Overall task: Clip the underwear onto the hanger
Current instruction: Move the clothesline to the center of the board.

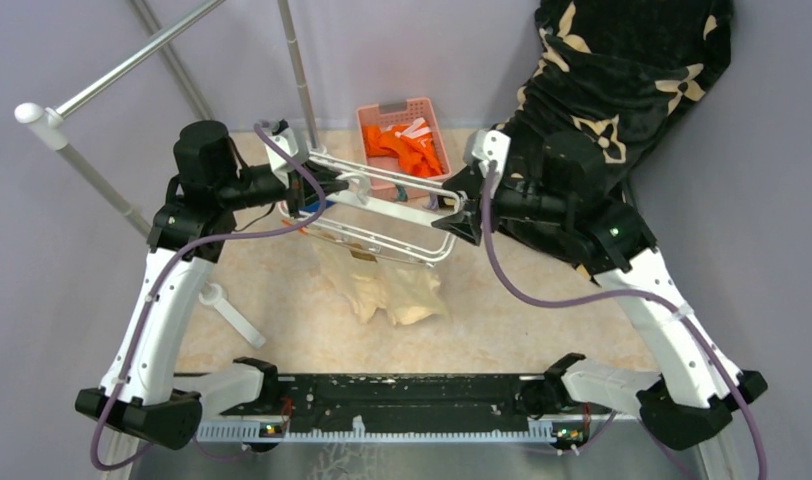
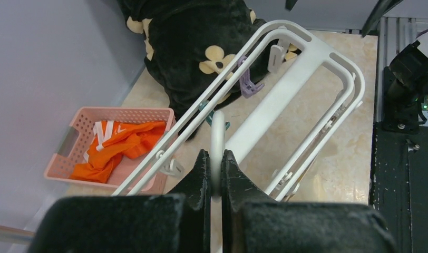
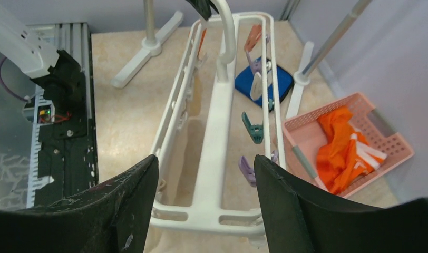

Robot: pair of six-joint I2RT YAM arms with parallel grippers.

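Note:
The white hanger (image 1: pixel 382 205) is held level above the table. My left gripper (image 1: pixel 317 192) is shut on its top hook (image 2: pixel 217 132); in the left wrist view the gripper (image 2: pixel 216 168) pinches the hook between both fingers. My right gripper (image 1: pixel 462 215) is open, its jaws wide on either side of the frame's right end; in the right wrist view the gripper (image 3: pixel 205 163) is above the end bar (image 3: pixel 206 213). The pale peach underwear (image 1: pixel 392 285) hangs from the frame's near bar in the air above the table. I cannot tell whether clips hold it.
A pink basket (image 1: pixel 367 118) with orange clothes (image 1: pixel 407 148) stands behind the hanger. A black flowered cloth (image 1: pixel 622 60) lies at the back right. Grey rack poles (image 1: pixel 132 60) and a white foot (image 1: pixel 232 315) stand on the left. A blue folded cloth (image 3: pixel 262 84) lies under the frame.

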